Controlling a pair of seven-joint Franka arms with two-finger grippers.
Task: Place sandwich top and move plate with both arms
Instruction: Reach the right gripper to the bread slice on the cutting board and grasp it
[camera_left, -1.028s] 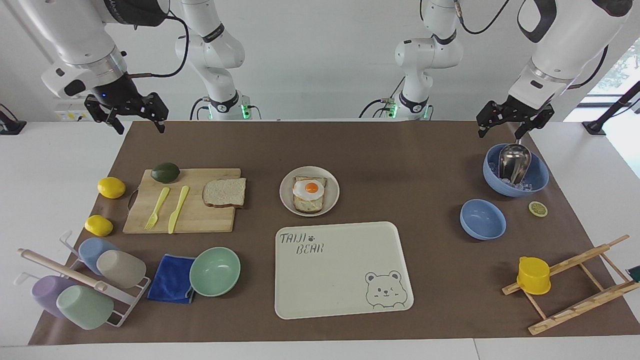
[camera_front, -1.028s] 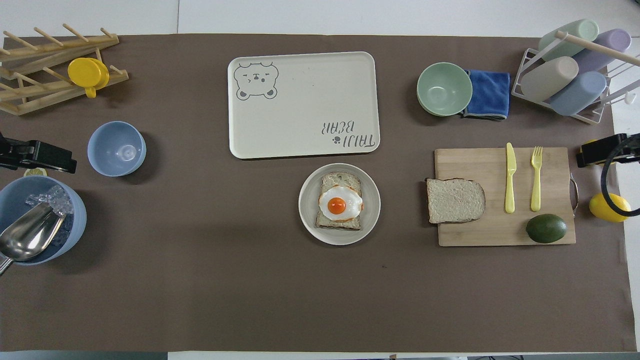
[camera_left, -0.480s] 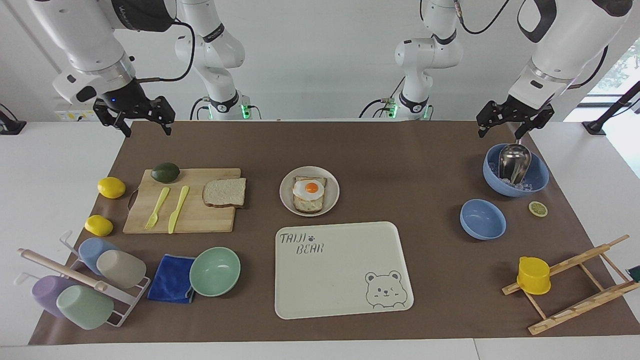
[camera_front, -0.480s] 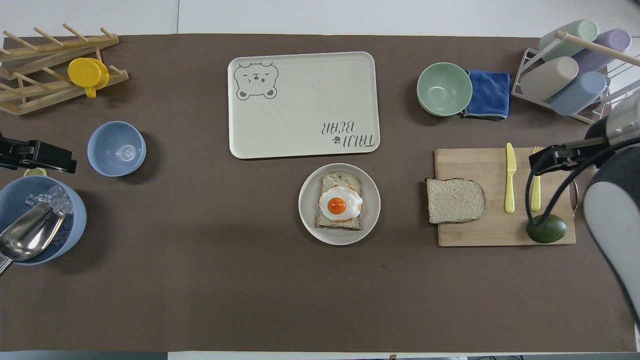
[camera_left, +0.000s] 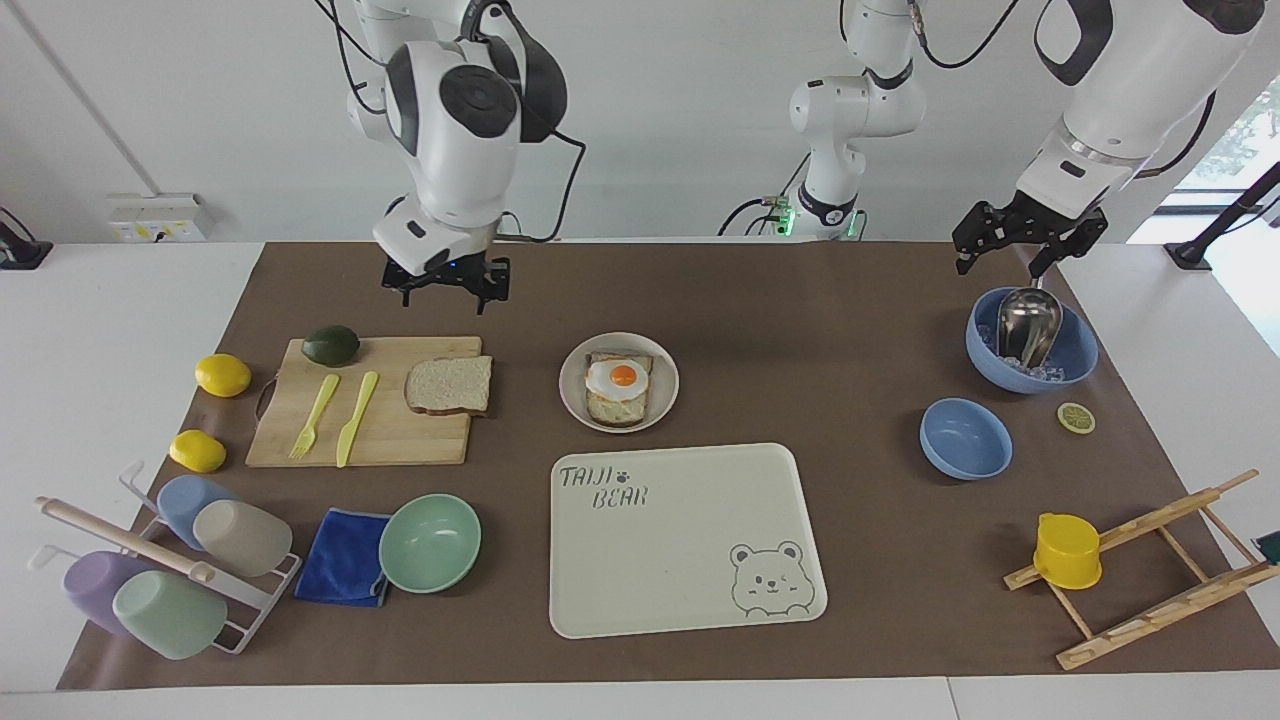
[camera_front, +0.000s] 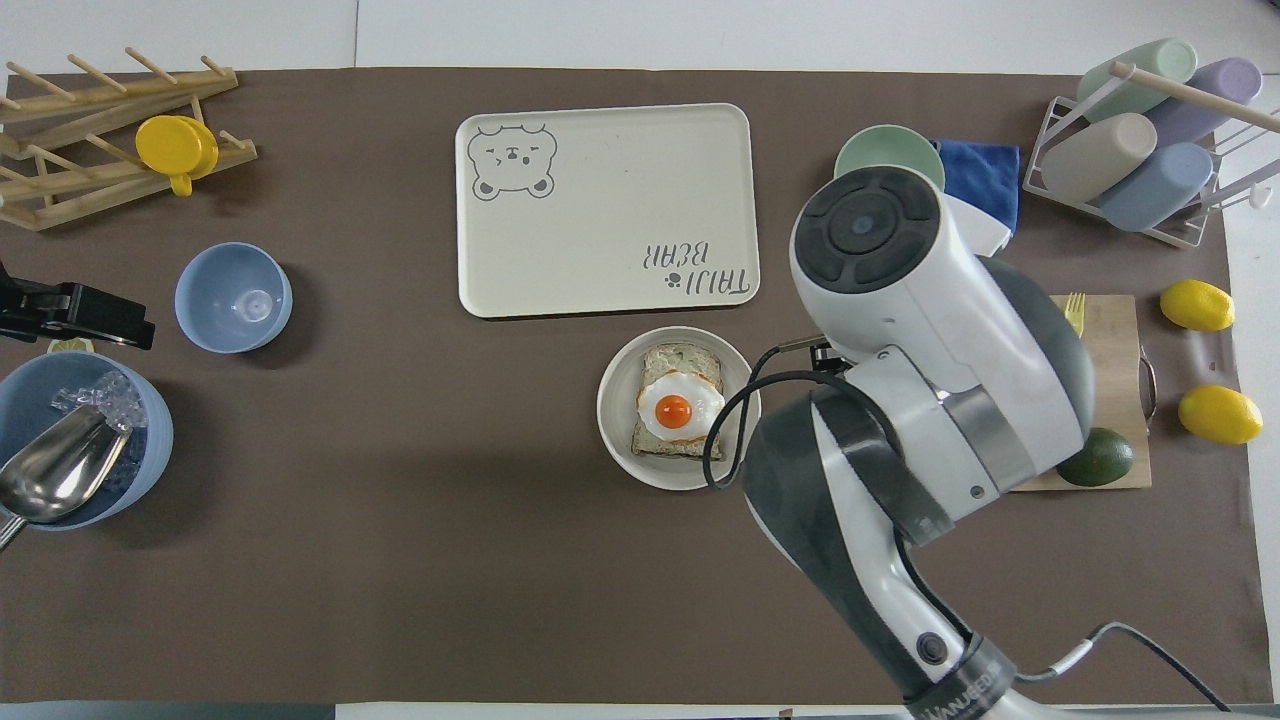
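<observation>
From above, the big right arm (camera_front: 900, 400) hides the sandwich top (camera_left: 449, 385) – both grippers' jaws wide, holding nothing, over the brown bench (camera_left: 800, 300).

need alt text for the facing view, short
The open right gripper hangs above the cutting board holding the sandwich top. Beside it, egg toast sits on the plate; the open left gripper waits over an ice bowl.

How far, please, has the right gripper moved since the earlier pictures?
Yes: the right gripper has swung from the table's edge to over the cutting board, by the sandwich top.
</observation>
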